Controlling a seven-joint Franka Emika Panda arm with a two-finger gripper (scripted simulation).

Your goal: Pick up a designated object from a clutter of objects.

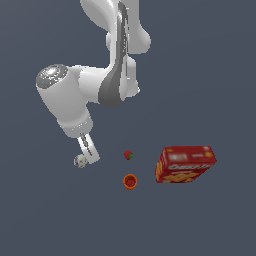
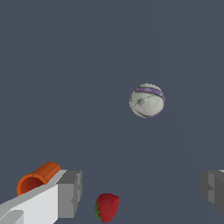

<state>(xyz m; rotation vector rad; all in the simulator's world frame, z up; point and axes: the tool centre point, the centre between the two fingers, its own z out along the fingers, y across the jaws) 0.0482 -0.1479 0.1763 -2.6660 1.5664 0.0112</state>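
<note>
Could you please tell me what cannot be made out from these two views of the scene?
- Speckled ball, exterior view: partly hidden behind the gripper, so contact cannot be judged.
- Gripper, wrist view: both fingers are cut off by the picture's edges.
- Orange-red cup, wrist view: partly covered by a finger.
- Cracker box, exterior view: lettering too blurred to read; absent from the wrist view.

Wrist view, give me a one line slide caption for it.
Open gripper hovers near the speckled ball, with the strawberry and orange-red cup close by.
</note>
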